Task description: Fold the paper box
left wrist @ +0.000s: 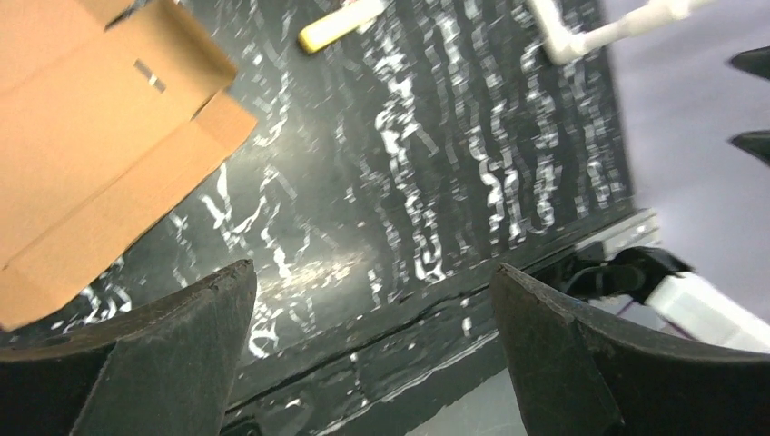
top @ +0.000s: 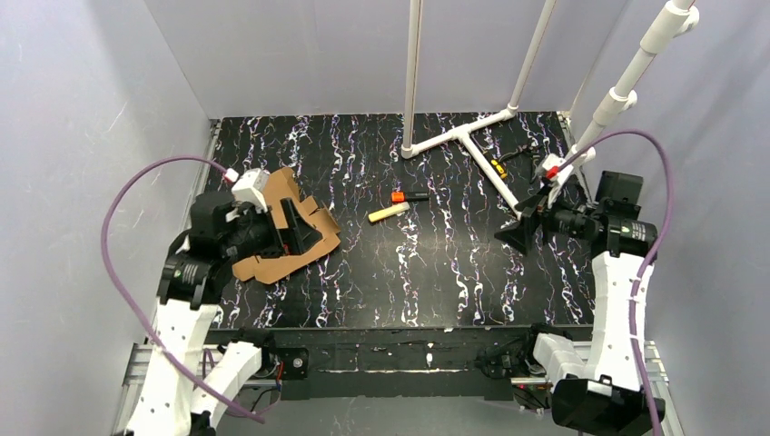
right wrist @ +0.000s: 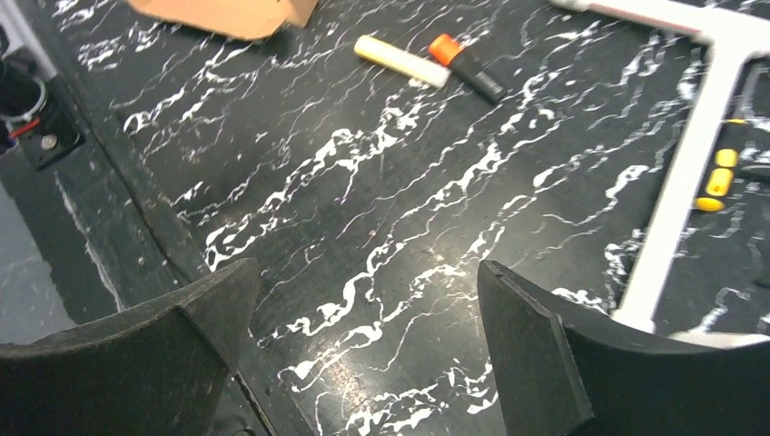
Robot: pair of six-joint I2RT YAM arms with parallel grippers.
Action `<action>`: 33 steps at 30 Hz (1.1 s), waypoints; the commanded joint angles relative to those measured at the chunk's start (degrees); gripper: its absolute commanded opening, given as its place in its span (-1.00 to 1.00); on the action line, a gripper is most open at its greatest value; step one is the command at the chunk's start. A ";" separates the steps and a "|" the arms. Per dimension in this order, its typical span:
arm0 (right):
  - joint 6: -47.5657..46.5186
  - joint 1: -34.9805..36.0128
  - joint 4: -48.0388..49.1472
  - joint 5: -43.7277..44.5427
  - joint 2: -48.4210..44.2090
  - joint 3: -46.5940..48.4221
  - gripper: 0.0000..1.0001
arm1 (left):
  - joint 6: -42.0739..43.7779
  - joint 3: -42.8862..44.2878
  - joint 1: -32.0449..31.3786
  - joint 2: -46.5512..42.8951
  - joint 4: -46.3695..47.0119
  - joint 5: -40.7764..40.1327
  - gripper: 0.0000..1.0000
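Cardboard first: the paper box [top: 272, 266] lies opened out and mostly flat on the left part of the table [top: 436, 272], with the left gripper [top: 292, 229] over it. Seen from that wrist, both jaws stand wide apart with nothing between them. The board sits off to one side of the gap, and no finger touches it. The right gripper [top: 525, 232] is well apart from the box, above bare tabletop near the white pipe frame [top: 463, 136], and its jaws are likewise spread and empty.

To do this step well, I reckon the left arm should take a flap close to its crease rather than at the loose edge, then raise it slowly. The right arm should come across to pin the base panel — otherwise the light board will likely slide.

Counted: one box, two grippers and two markers, a yellow marker [top: 389, 213] and an orange-capped marker [top: 409, 196]. There is also one pipe frame, with one yellow-and-black tool [top: 498, 167] beside it.
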 commanded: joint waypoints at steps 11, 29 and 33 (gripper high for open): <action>-11.54 7.79 4.79 7.70 2.54 -12.75 0.97 | -10.47 -4.32 -10.33 30.38 15.64 -26.01 0.78; -10.06 7.62 13.63 6.21 2.63 -21.82 0.97 | -24.32 10.08 -10.32 62.38 21.31 -36.56 -0.18; -10.84 7.61 13.21 5.88 2.82 -22.03 0.97 | -25.52 9.86 -10.32 63.03 21.86 -35.54 -0.74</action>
